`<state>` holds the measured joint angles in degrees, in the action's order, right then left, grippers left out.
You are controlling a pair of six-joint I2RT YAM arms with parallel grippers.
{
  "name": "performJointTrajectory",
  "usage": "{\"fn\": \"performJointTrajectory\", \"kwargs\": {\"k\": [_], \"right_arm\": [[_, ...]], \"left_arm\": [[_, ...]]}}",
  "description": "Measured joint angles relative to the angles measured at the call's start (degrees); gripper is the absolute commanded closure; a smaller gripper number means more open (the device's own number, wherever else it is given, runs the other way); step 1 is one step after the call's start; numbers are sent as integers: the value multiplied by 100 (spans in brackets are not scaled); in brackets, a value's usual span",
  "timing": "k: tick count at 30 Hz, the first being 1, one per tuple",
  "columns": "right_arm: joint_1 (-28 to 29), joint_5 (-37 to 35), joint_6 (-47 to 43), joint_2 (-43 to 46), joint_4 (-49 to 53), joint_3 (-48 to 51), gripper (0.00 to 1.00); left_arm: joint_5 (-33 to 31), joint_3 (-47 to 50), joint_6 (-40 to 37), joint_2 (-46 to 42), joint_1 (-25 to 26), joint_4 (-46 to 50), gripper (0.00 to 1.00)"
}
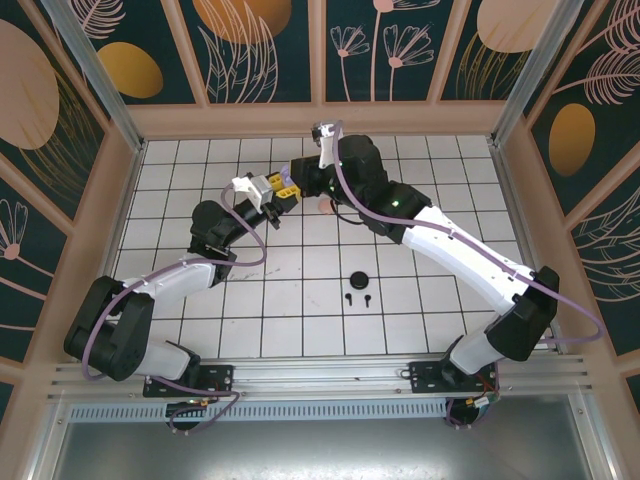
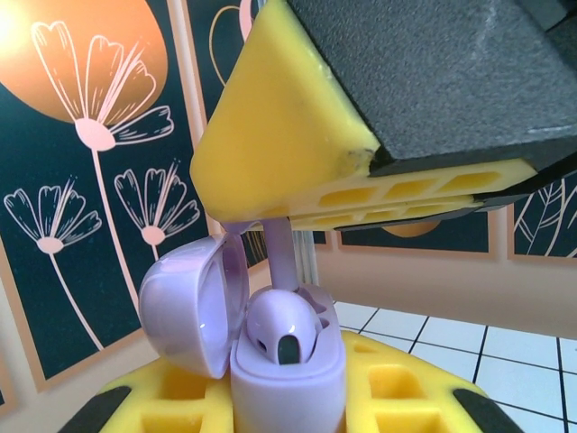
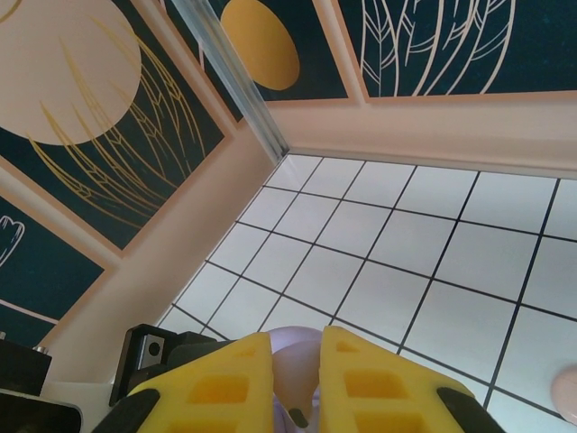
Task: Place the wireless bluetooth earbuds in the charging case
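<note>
A white tiled floor [image 1: 300, 300] with dark grout lines spreads beneath the left gripper [image 1: 275, 195] and the right gripper [image 1: 295, 182]. Beyond them and to either side stand dark teal wall panels [image 1: 265, 45] painted with orange discs and pale flowers. They are framed in pale wood, with a metal post [image 3: 230, 77] in the corner. The light is even.

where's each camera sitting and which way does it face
top external: above, behind the bases, looking down on the white tiled table; both arms show
left wrist: on the left arm, looking along the left tool gripping the open lilac plastic charging case
right wrist: on the right arm, looking past the right tool at tiles and wall corner
shared: top and left wrist both show the tools meeting
</note>
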<state>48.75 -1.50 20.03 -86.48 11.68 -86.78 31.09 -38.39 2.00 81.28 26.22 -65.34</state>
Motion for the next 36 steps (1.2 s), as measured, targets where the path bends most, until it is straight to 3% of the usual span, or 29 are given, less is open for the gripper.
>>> {"fn": "performJointTrajectory", "kwargs": {"k": [25,36], "right_arm": [[76,-157,-4,256,-479,691,86],[111,-518,2,138,-149,439,67]], "left_arm": [[61,-85,131,11,17,254,100],[59,-94,219,66,20,197,100]]}}
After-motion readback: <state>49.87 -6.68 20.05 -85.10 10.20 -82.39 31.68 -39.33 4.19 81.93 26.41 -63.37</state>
